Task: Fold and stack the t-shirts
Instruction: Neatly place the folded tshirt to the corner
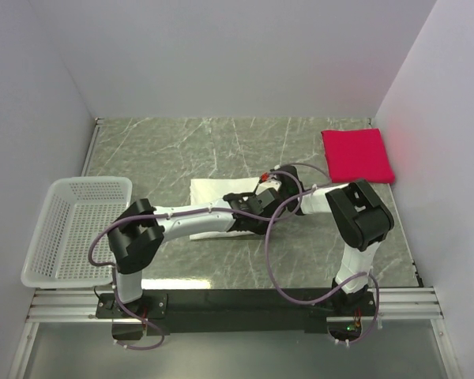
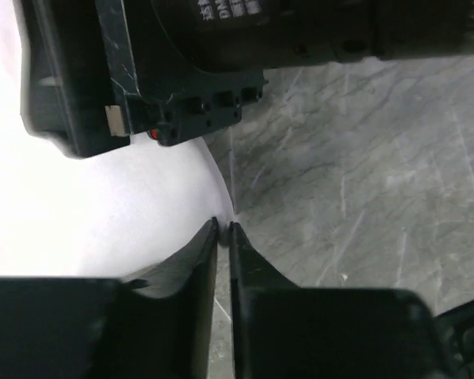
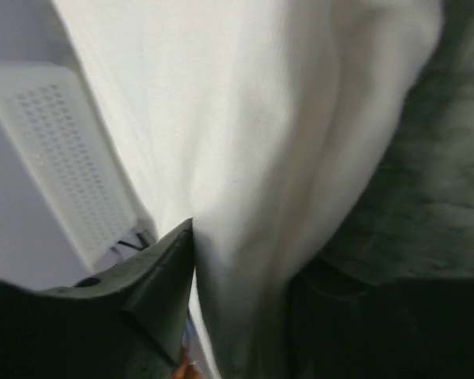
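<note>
In the middle of the grey marble table [image 1: 158,150] lies the soft white t-shirt [image 1: 213,192], partly folded into a flat shape. Both arms reach in and meet over its right edge. Far off in the back right corner sits the bright red t-shirt [image 1: 357,155], folded into a neat square. A white plastic mesh basket [image 1: 87,183] hangs over the left side of the table.

The right gripper [image 3: 249,253] has a bunch of the white cloth between its jaws and seems to grasp it. The left gripper [image 2: 223,227] is down at the rim of the white cloth. Its jaws are almost together, with only a thin slit. I cannot tell if any cloth is pinched there.

I think the job in hand is folding the white shirt, since the red one looks done.

The next move likely needs a firm hold on the edge, then a lift and a carry across to the other side. The cloth is floppy, so it may sag or slip. After that, the two shirts must go one on top of the other.
</note>
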You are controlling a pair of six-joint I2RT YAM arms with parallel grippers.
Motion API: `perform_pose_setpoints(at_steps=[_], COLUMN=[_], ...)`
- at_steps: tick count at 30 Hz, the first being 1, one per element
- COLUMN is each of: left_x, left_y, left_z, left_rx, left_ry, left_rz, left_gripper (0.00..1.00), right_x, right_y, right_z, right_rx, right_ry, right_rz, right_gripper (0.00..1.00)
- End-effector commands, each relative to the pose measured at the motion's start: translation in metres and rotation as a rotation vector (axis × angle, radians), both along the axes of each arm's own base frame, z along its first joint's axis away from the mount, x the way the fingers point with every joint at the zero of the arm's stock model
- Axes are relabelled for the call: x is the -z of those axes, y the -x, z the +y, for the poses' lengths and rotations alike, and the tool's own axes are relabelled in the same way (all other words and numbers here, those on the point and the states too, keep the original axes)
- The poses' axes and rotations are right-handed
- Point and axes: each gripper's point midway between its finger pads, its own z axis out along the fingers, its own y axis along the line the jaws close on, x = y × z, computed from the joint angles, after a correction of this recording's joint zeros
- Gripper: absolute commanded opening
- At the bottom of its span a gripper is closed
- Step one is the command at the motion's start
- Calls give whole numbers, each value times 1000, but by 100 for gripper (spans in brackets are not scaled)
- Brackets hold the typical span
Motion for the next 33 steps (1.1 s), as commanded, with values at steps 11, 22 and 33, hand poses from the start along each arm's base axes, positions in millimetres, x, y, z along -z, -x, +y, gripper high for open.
perform_pose_setpoints(at_steps=[11,22,33], left_x=[-70,-69,-67], left_y=[-17,-93,-107], left_z=[22,242,333], left_rx=[-70,-519,-715], left_ry=[274,186,148], left_rz=[13,-5,-117], left_gripper=[79,98,100], right_x=[-28,-81,-140], right_y=[-59,-134,-174], right_z=[-80,-197,-297], right_rx=[-96,-87,4], right_ry=[582,1106,1546], right_rz=[-220,-317,-330], right_gripper=[0,0,0])
